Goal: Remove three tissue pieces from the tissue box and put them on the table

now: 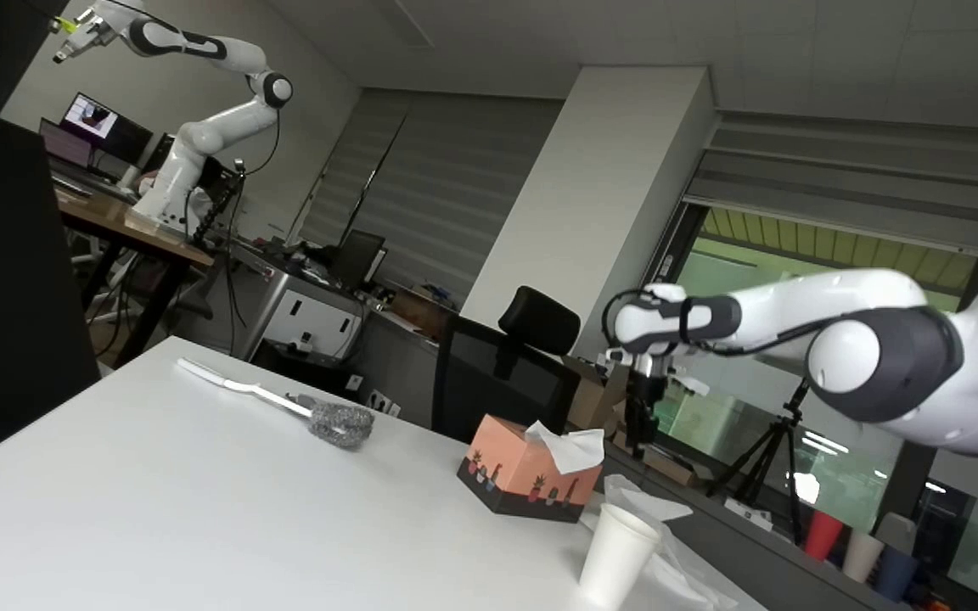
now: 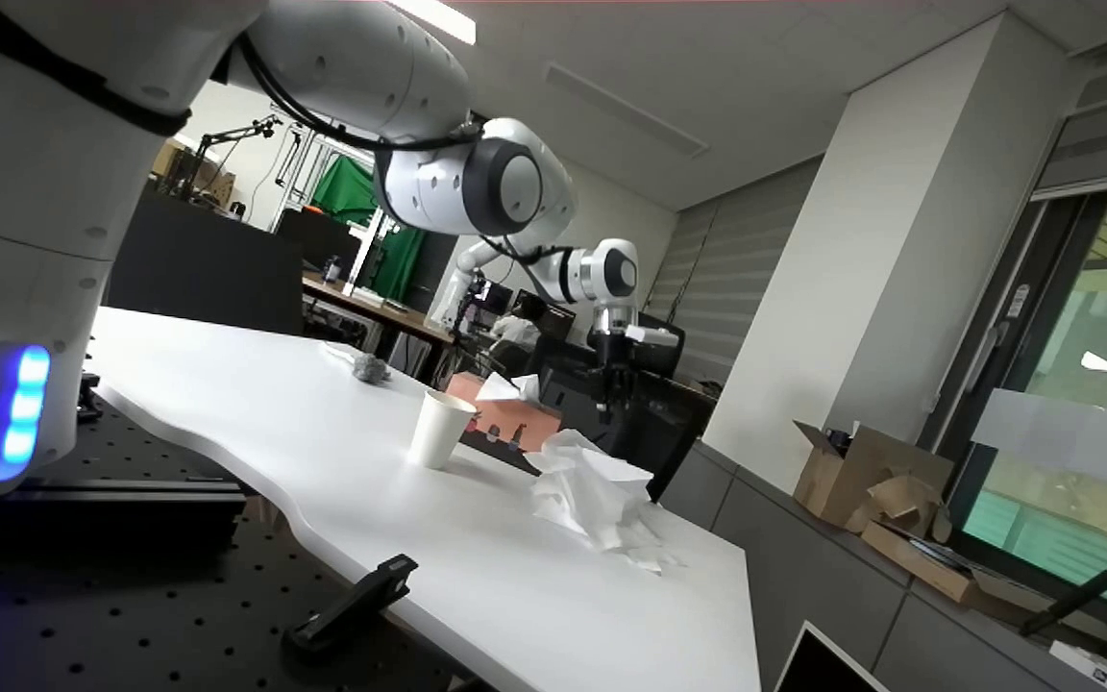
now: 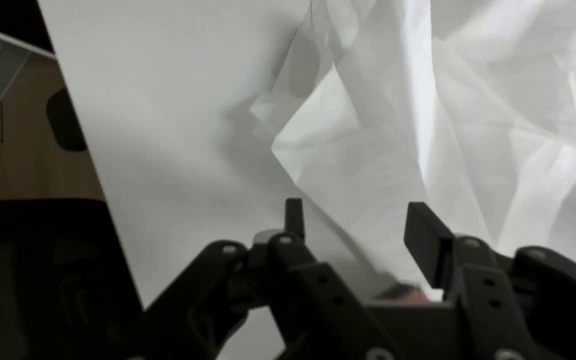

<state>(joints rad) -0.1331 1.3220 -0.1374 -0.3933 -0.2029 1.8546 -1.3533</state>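
Observation:
The salmon-pink tissue box (image 1: 497,462) stands on the white table (image 1: 243,509), also visible in an exterior view (image 2: 515,420). A white tissue (image 1: 572,447) sticks up from its slot. Crumpled tissue pieces (image 2: 592,495) lie in a pile on the table beside the box; they fill much of the wrist view (image 3: 383,130). How many lie there cannot be told. My gripper (image 3: 353,222) is open and empty above the table, over the edge of the pile. In the exterior views it hangs in the air near the box (image 1: 642,433). A small box corner (image 3: 412,296) shows behind the fingers.
A white paper cup (image 1: 616,556) stands close to the box and pile. A grey-headed brush (image 1: 340,424) with a white handle lies farther along the table. A black office chair (image 1: 502,373) is behind the table edge. A black clamp (image 2: 352,610) sits at another edge.

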